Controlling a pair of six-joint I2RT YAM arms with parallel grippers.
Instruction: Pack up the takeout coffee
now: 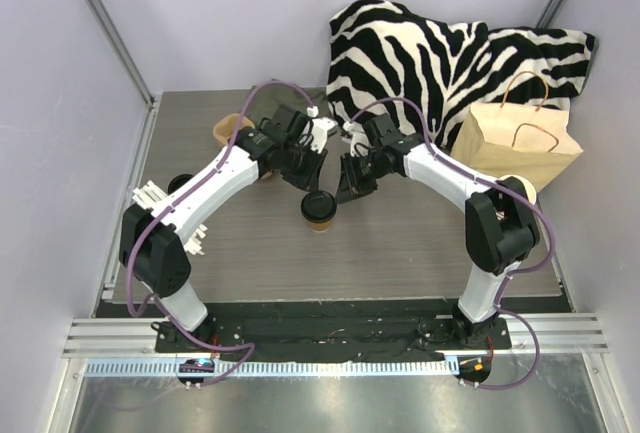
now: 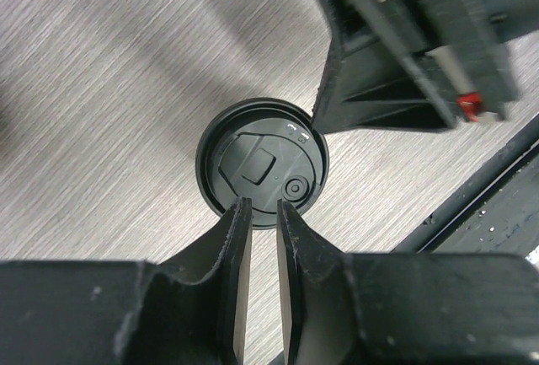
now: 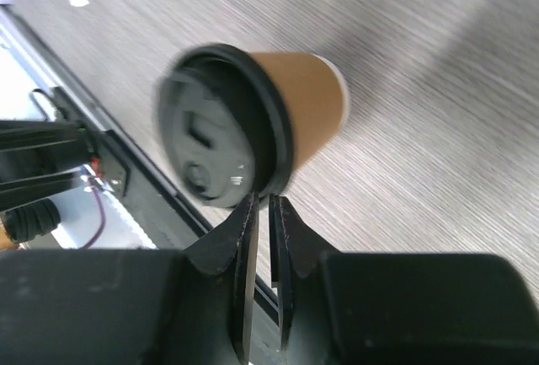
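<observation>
The takeout coffee (image 1: 319,209) is a small brown paper cup with a black lid, standing upright mid-table. The left wrist view looks straight down on its lid (image 2: 261,163); the right wrist view shows its brown side (image 3: 312,99) and the blurred lid. My left gripper (image 1: 311,186) hovers just above the lid's rim, its jaws (image 2: 260,205) nearly together with nothing between them. My right gripper (image 1: 346,193) is beside the cup's right side, its jaws (image 3: 262,201) almost closed and empty, the tips at the lid's rim. Its body shows in the left wrist view (image 2: 404,53).
A kraft paper bag with handles (image 1: 518,143) stands at the back right, against a zebra-print cloth (image 1: 440,53). Brown cups (image 1: 228,131) sit at the back left behind my left arm. A white rack (image 1: 165,208) and a dark lid (image 1: 183,183) lie at the left edge.
</observation>
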